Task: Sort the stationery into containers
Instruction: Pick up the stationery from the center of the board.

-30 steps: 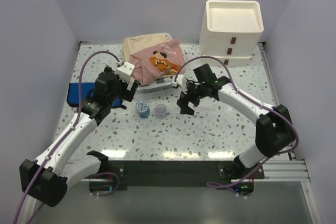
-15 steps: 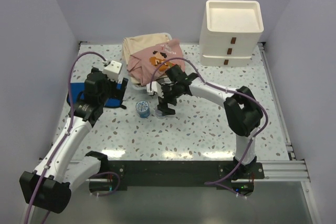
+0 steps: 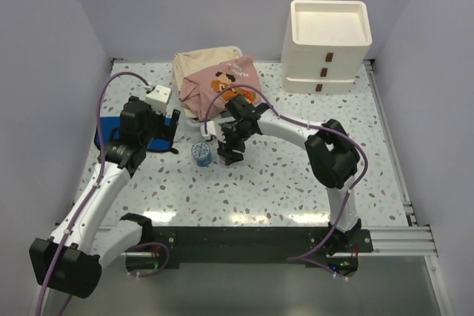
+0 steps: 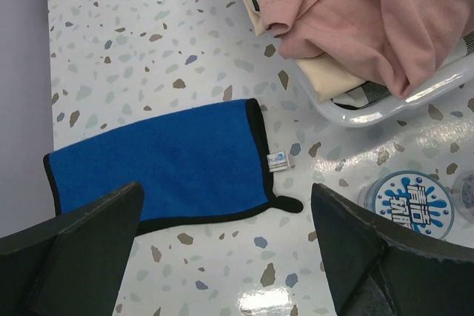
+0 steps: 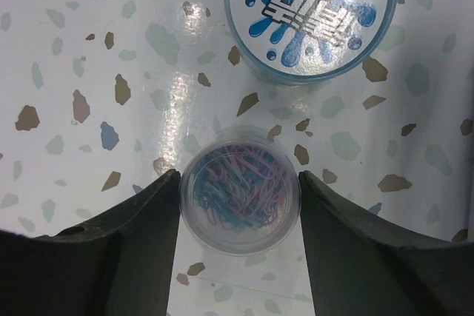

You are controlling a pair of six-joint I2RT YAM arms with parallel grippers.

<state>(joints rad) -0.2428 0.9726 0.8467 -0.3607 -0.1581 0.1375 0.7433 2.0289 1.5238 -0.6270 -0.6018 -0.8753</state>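
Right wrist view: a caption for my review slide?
Right gripper straddles the clear cup of coloured clips, blue-printed tub just beyond.

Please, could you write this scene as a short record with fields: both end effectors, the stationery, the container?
left end effector: open, above the blue cloth, holding nothing
right end effector: closed on the clear cup, one finger at each side
clear cup: holds coloured clips, stands on the table
blue round item: close beside the cup, apart from it
drawer unit: far right corner, all drawers shut
clothes: pink and beige pile, far centre
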